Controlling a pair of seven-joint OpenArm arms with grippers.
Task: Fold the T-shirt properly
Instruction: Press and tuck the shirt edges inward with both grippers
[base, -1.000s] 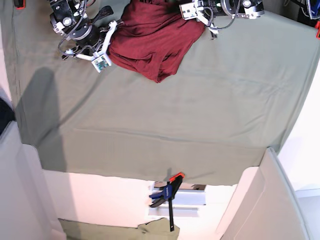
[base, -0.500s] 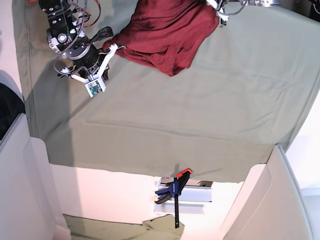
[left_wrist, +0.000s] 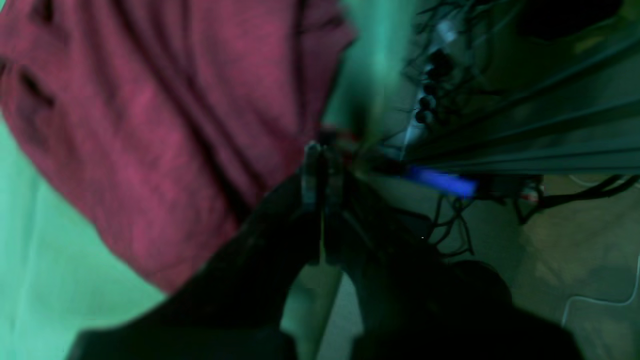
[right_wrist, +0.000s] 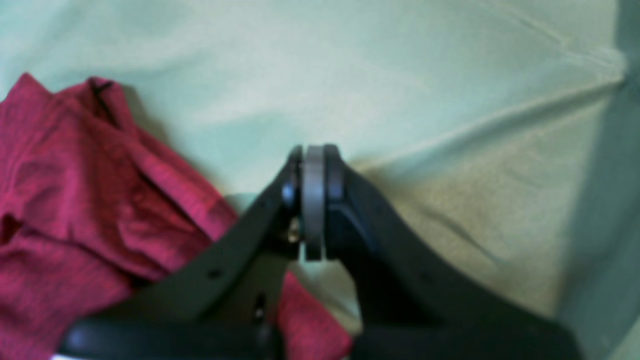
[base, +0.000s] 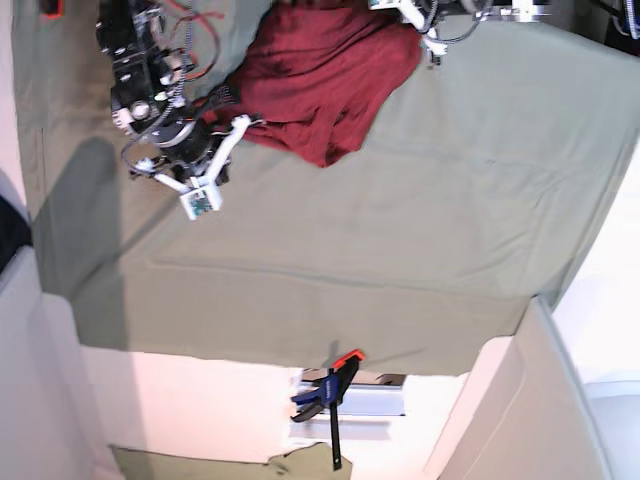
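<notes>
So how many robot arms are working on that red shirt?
2. One arm is at the shirt's left edge in the base view; the other arm is at the top, mostly cut off by the frame.

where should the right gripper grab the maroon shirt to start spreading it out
Judging from the base view, the T-shirt lies bunched at the far edge of the olive cloth. The loose pointed corner nearest the camera looks best: it lies flat and free. The right gripper, shut and empty beside the shirt, could open and come in low from its own side.

Overhead base view; two close wrist views
</notes>
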